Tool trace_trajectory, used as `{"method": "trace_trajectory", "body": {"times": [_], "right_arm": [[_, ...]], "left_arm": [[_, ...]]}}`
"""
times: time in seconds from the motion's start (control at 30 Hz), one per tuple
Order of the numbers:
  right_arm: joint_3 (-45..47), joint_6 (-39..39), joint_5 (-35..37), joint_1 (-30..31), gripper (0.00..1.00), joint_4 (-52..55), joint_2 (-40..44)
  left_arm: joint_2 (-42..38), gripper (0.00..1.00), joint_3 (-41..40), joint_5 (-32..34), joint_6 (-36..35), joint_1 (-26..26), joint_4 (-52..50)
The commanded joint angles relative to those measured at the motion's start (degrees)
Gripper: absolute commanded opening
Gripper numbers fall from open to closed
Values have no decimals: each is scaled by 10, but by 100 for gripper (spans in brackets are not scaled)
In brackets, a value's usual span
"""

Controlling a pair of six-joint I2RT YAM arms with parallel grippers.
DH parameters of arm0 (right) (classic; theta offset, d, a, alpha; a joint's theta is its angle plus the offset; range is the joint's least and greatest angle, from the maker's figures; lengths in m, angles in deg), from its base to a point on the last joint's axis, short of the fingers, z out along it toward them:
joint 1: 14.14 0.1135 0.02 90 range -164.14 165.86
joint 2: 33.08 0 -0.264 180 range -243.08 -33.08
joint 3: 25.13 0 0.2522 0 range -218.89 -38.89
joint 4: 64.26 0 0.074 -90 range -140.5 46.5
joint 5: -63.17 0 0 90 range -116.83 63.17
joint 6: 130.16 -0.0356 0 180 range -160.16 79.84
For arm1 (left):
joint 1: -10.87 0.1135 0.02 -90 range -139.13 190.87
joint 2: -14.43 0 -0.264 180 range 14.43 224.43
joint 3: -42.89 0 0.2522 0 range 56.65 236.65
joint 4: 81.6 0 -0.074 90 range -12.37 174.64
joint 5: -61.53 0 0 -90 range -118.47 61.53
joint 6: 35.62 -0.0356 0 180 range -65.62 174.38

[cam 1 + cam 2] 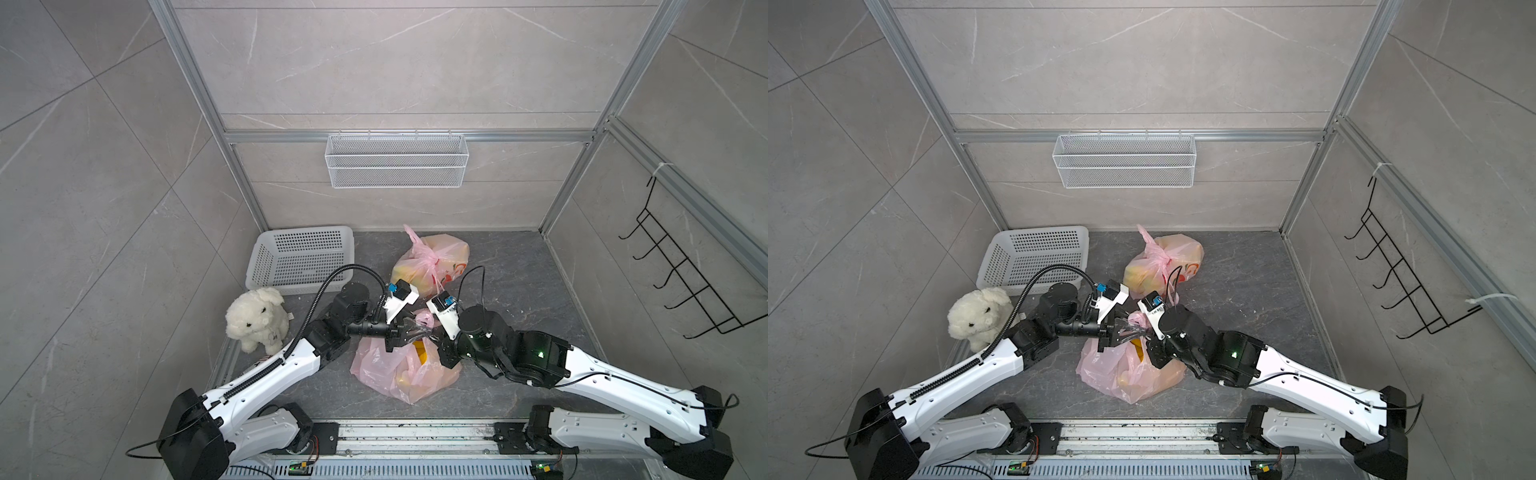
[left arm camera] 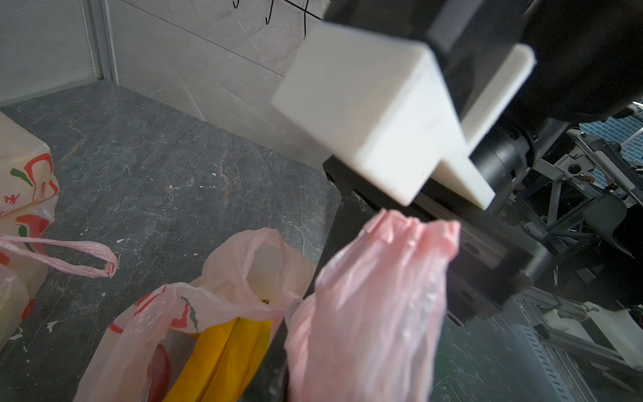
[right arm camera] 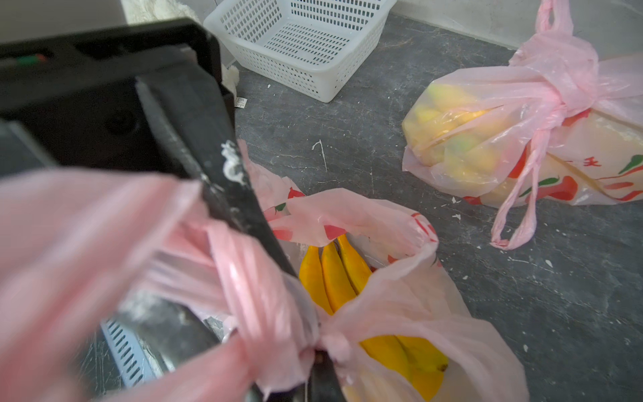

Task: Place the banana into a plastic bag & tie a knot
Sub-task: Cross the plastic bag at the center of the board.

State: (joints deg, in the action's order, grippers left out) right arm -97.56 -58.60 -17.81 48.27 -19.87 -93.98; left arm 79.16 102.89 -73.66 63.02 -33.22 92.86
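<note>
Your right gripper [image 1: 434,338] is clamped on a twisted handle of the crinkled pink plastic bag [image 1: 386,370]. Left gripper [image 1: 405,334]: opening cannot be told. Smooth curved yellow banana [image 3: 335,278] lies inside.

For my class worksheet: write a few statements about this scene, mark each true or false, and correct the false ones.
1. The bananas lie inside the near bag. True.
2. The far bag is open. False: its handles are tied in a knot.
3. The plush toy sits in the white basket. False: it stands beside the basket.
4. The right gripper is shut on the near bag. True.
</note>
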Motion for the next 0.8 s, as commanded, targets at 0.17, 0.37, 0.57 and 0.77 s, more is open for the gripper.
{"method": "trace_trajectory", "body": {"times": [0.17,0.37,0.57,0.77], "right_arm": [[27,12,-20,29,0,-56,18],[27,19,-16,34,0,-55,18],[1,45,-16,33,31,-8,65],[-31,89,-86,-37,46,54,117]], "left_arm": [[18,9,13,-2,10,-3,26],[12,0,14,-2,7,-2,21],[-4,0,3,-8,-12,-2,17],[-21,0,-12,-57,-26,-2,41]]}}
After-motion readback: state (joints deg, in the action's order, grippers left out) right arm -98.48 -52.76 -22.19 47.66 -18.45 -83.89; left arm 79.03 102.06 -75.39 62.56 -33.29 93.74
